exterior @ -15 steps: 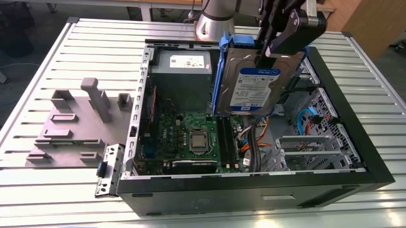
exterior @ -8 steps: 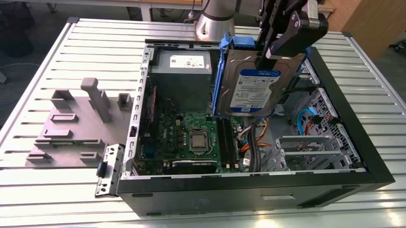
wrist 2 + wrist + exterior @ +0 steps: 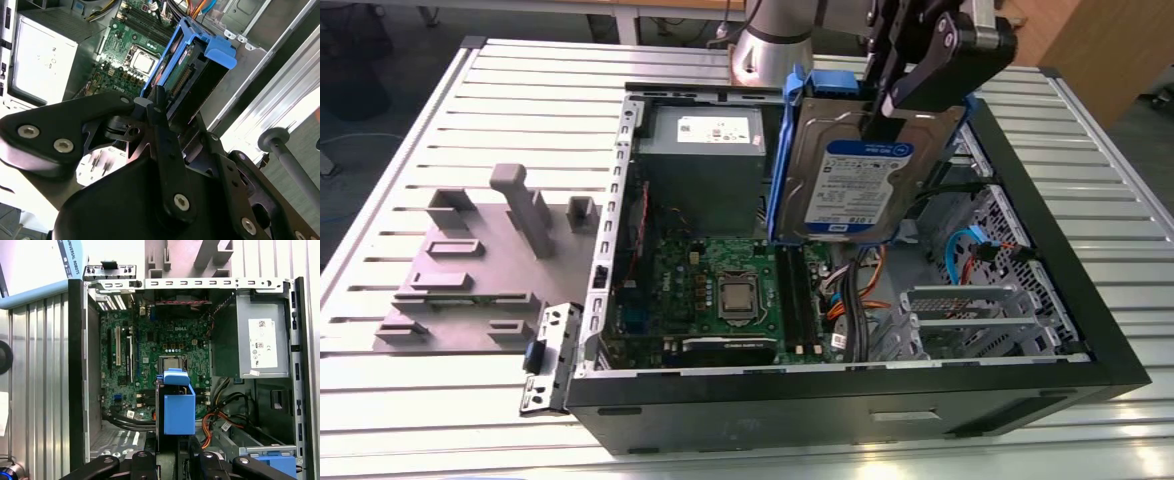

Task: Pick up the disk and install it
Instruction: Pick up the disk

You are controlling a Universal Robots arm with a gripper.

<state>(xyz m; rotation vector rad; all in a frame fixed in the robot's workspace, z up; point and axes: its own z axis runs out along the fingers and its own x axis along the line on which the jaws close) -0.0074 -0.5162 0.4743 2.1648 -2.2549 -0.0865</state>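
The end effector (image 3: 909,104) clasps the silver disk (image 3: 858,190), blue-bracketed with white-and-blue label, upright over the computer case (image 3: 854,405).

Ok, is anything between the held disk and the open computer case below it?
No cover is in the way: the gripper holds the disk upright over the open case. Loose cables lie below it beside the motherboard. Which bay it goes to, I cannot tell.
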